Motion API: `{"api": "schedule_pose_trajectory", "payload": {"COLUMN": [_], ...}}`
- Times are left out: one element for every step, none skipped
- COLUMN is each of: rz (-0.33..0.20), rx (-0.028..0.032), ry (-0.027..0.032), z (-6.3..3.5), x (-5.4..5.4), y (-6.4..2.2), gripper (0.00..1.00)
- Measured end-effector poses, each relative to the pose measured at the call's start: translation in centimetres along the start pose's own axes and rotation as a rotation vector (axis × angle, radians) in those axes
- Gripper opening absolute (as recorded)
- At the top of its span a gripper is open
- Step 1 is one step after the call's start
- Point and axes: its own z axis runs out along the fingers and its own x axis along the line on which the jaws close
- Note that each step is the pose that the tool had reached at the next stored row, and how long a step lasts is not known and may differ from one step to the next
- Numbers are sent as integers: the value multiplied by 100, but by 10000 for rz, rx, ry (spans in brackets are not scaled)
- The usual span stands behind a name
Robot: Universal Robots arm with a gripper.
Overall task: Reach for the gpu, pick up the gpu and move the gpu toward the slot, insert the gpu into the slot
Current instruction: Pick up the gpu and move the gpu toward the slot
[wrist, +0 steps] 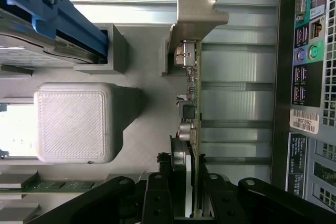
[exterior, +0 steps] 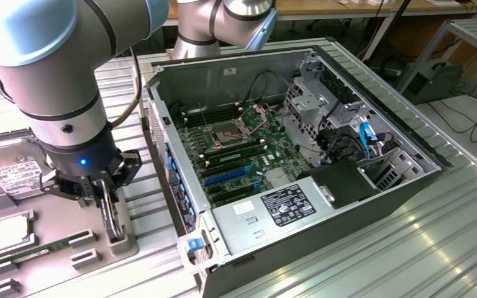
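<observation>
at the exterior view's left, a hard drive (exterior: 10,171) lay flat on the grey fixture tray (exterior: 56,214). nearer the camera sat a square processor chip (exterior: 10,230) and a green memory stick (exterior: 27,253), each in its own holder.

just right of these my arm (exterior: 56,81) reached straight down, and my end effector (exterior: 104,194) was low over the tray's right edge. the gpu (wrist: 193,98) stood on edge in its tray holder. in the wrist view i saw it edge-on, its silver bracket (wrist: 197,17) at the end away from me and the board running back between my fingers (wrist: 157,198). my end effector (wrist: 186,184) was drawn in and pinching the gpu, one finger on each face of the card. beside the card in that view stood a blocky grey post (wrist: 73,121) of the tray. past the card's other face ran the computer case's rear port panel (wrist: 310,51).

further right in the exterior view, the open computer case (exterior: 222,74) lay on its side on the slatted metal table (exterior: 437,236), close beside the tray. inside it was the green motherboard (exterior: 251,158) with the processor socket (exterior: 222,133) towards the far side. the slot (exterior: 224,177), blue and narrow, lay on the near-left part of the board with no card in it. it was well apart from the gpu, with the case wall between them. right of the slot sat the boxy power supply (exterior: 284,208), and the drive cage (exterior: 330,118) lay further right again.
</observation>
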Motion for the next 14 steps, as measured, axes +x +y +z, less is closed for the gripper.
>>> {"api": "schedule_pose_trajectory", "payload": {"rz": [0, 0, 0, 0, 0, 0, 0, 0, 0, 0, 0, 0, 0, 0], "rx": [0, 0, 0, -1, -1, 1, 0, 0, 0, -1, 0, 0, 0, 0], "ry": [0, 0, 0, -1, 0, 1, 0, 0, 1, 0, 0, 0, 0, 0], "z": [-2, -4, -8, -9, -12, -16, -18, -21, -24, -27, -30, -32, -34, -36], "x": [0, 0, 0, 0, 0, 0, 0, 0, 0, 0, 0, 0, 0, 0], "y": [0, 0, 0, 0, 0, 0, 0, 0, 0, 0, 0, 0, 0, 0], "gripper": [28, 28, 28, 28, 28, 28, 28, 28, 28, 28, 28, 28, 28, 28]}}
